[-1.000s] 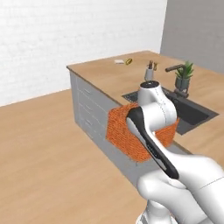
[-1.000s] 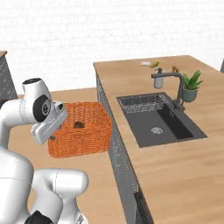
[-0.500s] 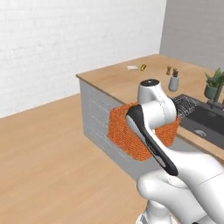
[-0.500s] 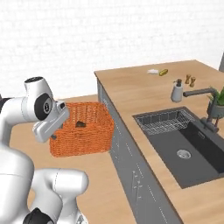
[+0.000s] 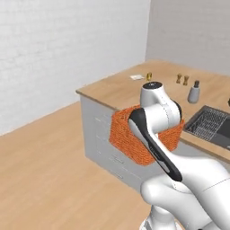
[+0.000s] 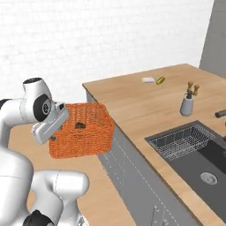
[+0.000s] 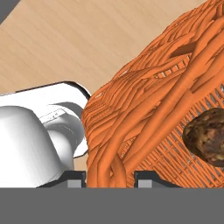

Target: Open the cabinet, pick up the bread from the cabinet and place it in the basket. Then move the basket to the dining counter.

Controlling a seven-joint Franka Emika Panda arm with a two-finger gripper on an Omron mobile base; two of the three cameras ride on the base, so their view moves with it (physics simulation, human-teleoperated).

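The gripper (image 7: 109, 177) is clenched on the near rim of the orange basket (image 6: 84, 132), carried in the air beside the dining counter (image 6: 145, 106) with the bread (image 7: 208, 135) inside, so it should stay level while being lifted over the counter edge.

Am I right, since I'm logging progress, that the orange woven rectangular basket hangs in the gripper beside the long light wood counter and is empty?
Not quite: the orange woven rectangular basket is not empty. The small brown bread chunk lies inside it, as the hand view shows. The rest holds: the gripper grips its rim beside the long light wood counter.
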